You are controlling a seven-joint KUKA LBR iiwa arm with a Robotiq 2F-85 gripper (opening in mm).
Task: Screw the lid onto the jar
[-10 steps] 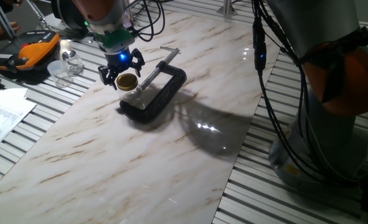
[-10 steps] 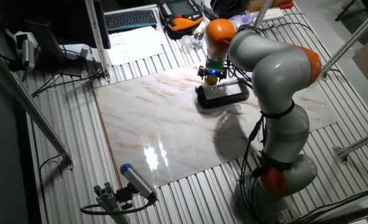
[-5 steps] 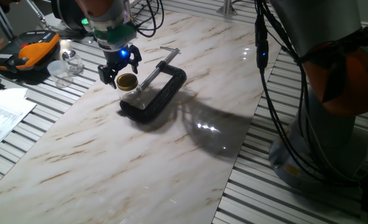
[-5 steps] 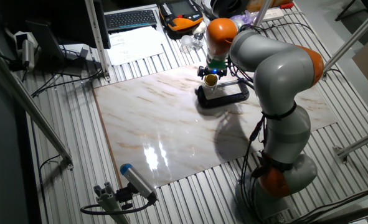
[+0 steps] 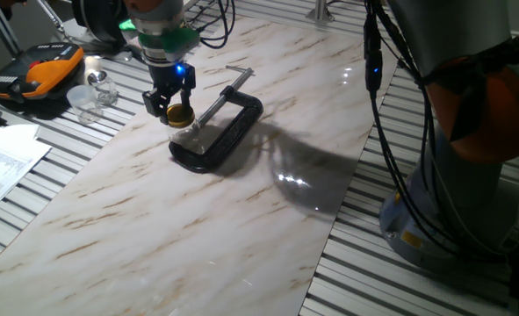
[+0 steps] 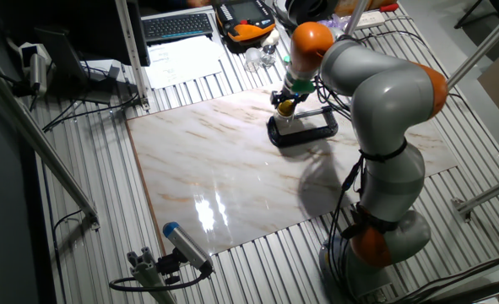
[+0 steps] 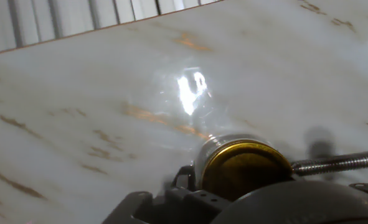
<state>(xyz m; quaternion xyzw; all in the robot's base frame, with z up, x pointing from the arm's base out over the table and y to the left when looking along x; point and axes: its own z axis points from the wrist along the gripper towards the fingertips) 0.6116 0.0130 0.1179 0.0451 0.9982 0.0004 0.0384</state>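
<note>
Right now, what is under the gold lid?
The lid sits on the jar, held in the black C-clamp on the marble table. The gripper straddles the lid; the jar's threads and mouth are covered.

Marble-patterned surface (image 6: 232, 169): a white slab with tan veining, lying under the claw (image 5: 169, 98) and stretching away from it, catching bright glare from overhead light. Ribbed aluminium decking (image 6: 105, 219): running all round the slab. Printed papers (image 5: 0, 162): lying on the decking, well apart from the claw. Keyboard (image 6: 177, 24): sitting at the decking's far edge. Orange-black case (image 5: 35, 70): resting beyond the claw, near clear plastic containers (image 5: 90, 92). Black cables (image 6: 89, 105): trailing across the decking.
</note>
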